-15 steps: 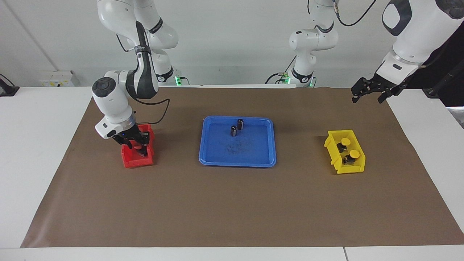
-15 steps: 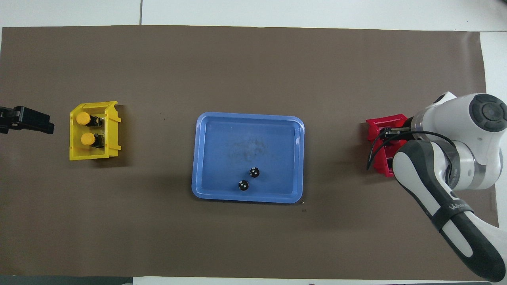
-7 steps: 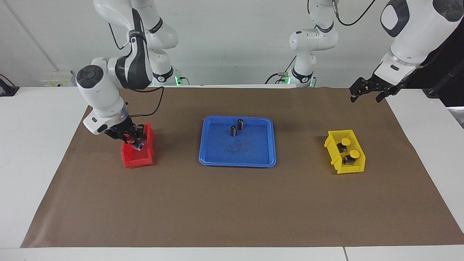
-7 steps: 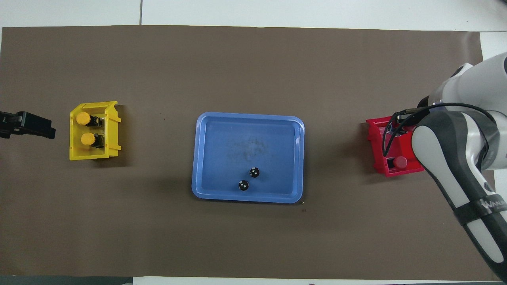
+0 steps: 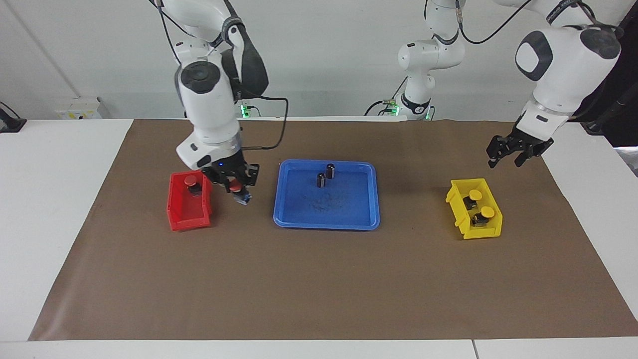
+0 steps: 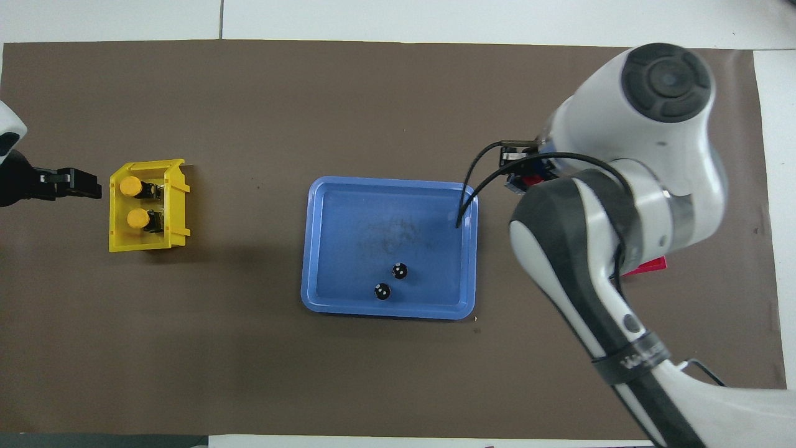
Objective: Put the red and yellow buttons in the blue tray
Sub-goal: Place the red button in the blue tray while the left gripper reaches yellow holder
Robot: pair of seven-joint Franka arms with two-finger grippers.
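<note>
My right gripper (image 5: 236, 189) is shut on a red button (image 5: 234, 187) and holds it in the air over the mat between the red bin (image 5: 188, 215) and the blue tray (image 5: 344, 205). In the overhead view the held button (image 6: 530, 181) shows just beside the tray (image 6: 348, 211). Another red button (image 5: 191, 180) sits in the red bin. Two yellow buttons (image 5: 476, 194) (image 5: 487, 213) sit in the yellow bin (image 5: 466, 229), also seen from overhead (image 6: 130, 185) (image 6: 137, 218). My left gripper (image 5: 516, 149) is open and empty, in the air beside the yellow bin.
Two small black cylinders (image 5: 330, 170) (image 5: 321, 180) stand in the blue tray on its side nearer the robots. A brown mat (image 5: 319, 279) covers the table. From overhead my right arm hides most of the red bin (image 6: 647, 266).
My right gripper has lifted a red button out of the red bin and carried it toward the blue tray. My left gripper has come down closer to the yellow bin.
</note>
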